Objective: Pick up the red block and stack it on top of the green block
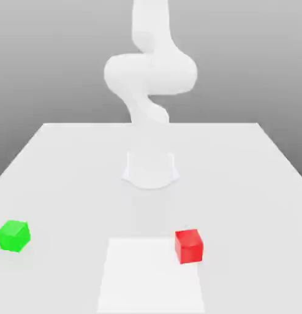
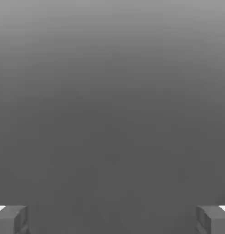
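No writing, brand or label appears on anything here. The table [image 1: 67, 159] is a broad, flat, matte white slab. On it, near the front edge, lies a slightly brighter white rectangular patch [image 1: 150, 276]. The white arm [image 1: 150, 73] rises from a rounded base at the table's middle, its smooth, bulbous links curving upward. The red block [image 1: 189, 246], a plain matte cube, sits on the table at the patch's corner, toward the exterior view's right. The green block [image 1: 13, 236], an equal matte cube, rests well apart from it at the exterior view's left. In the hand view the gripper [image 2: 112, 219] holds its grey, square-ended fingertips [image 2: 11, 219] wide apart, gripping nothing.
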